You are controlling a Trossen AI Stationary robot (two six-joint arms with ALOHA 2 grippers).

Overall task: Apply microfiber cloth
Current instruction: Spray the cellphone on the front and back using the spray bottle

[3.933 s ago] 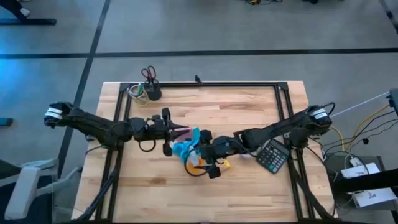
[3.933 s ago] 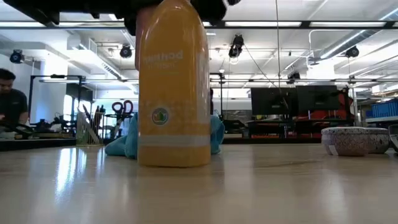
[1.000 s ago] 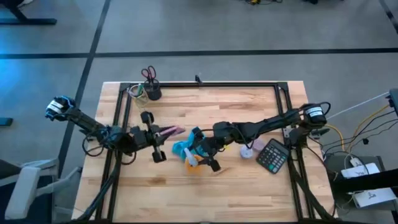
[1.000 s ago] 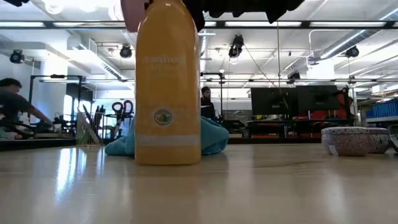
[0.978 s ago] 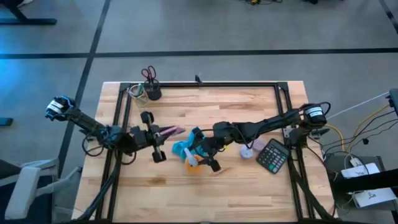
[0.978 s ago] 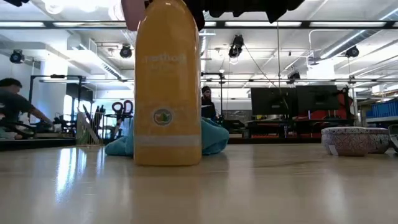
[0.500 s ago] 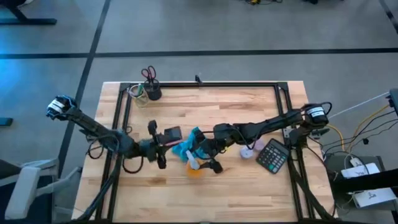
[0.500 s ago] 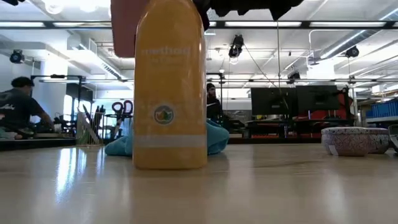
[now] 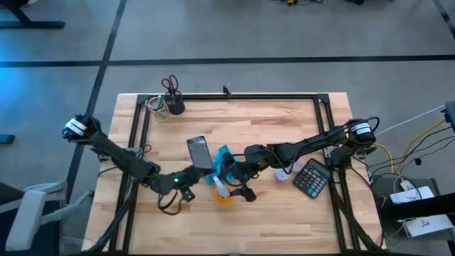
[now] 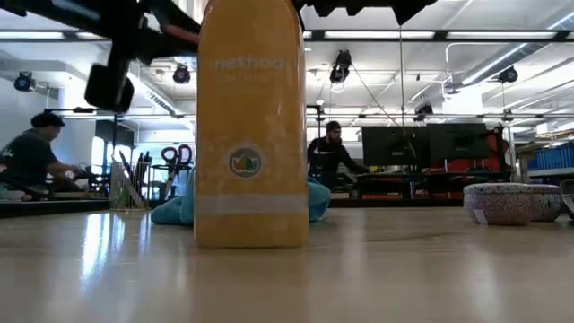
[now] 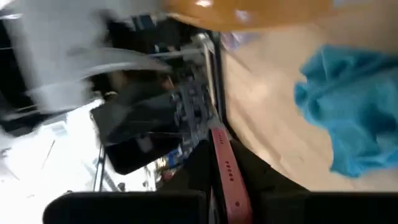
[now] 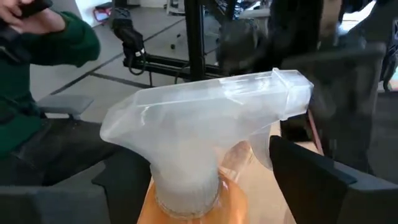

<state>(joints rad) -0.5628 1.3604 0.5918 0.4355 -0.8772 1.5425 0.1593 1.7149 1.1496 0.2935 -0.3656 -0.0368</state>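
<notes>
Cloth (image 9: 221, 165), one; bottle (image 10: 252, 126), one; two claws (image 9: 186, 173) (image 9: 234, 186).

Wooden table (image 9: 284, 213): cloth (image 9: 222, 155), bottle (image 10: 252, 126), calculator (image 9: 311, 178)

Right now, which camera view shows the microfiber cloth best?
The left wrist view: the microfiber cloth shows large and unblocked. The high view shows a small part; in the low view the spray bottle hides most; the right wrist view shows none.
</notes>
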